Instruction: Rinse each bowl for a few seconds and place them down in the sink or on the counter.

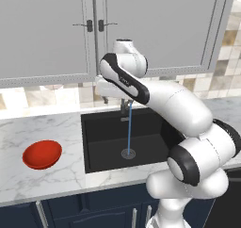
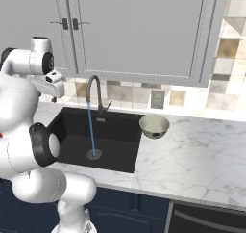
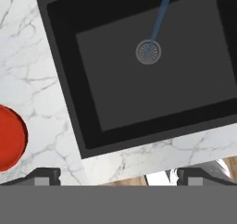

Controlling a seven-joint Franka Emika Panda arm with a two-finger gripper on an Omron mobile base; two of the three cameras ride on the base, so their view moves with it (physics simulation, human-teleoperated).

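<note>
The counter (image 1: 61, 175) is cut by the sink (image 1: 101, 149), where water already runs. The red bowl (image 1: 42, 154) sits left of the sink, the cream bowl (image 2: 154, 125) right. The gripper (image 3: 118, 174), spread and empty, is held above the sink; reaching for the red bowl is judged next.

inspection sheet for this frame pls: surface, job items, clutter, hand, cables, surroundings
Surface: white marble counter around a black sink; water runs from the faucet onto the drain.
Job's things: red bowl on the counter left of the sink; cream bowl on the counter at the sink's right edge.
Clutter: nothing seen.
Hand: hand open, holding nothing, above the sink's front edge.
Cables: nothing seen.
Surroundings: grey wall cabinets, tiled backsplash, navy base cabinets.
</note>
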